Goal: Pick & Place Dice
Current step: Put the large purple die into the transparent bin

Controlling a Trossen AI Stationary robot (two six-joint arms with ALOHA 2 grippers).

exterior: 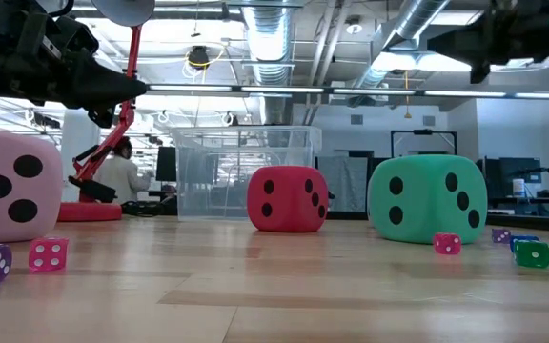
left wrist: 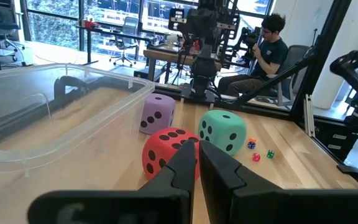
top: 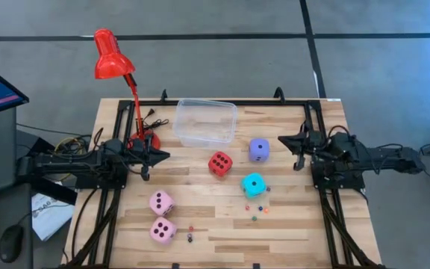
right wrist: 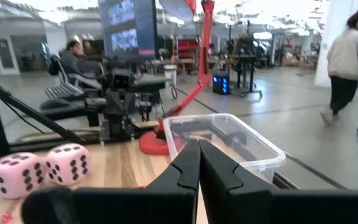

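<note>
Five big soft dice rest on the wooden table: two pink ones (top: 161, 202) (top: 163, 230) at the near left, a red one (top: 220, 163) in the middle, a lavender one (top: 259, 149) and a cyan one (top: 254, 184) to its right. My left gripper (top: 163, 155) (left wrist: 197, 148) hovers shut at the left, pointing level toward the red die (left wrist: 165, 151). My right gripper (top: 284, 140) (right wrist: 199, 148) hovers shut at the right, above and beside the lavender die. Neither holds anything.
A clear plastic container (top: 205, 122) stands at the far middle. A red desk lamp (top: 114, 56) has its base (top: 144, 140) by the left gripper. Several tiny dice (top: 260, 213) lie near the cyan die and by the pink ones. People show in the room beyond.
</note>
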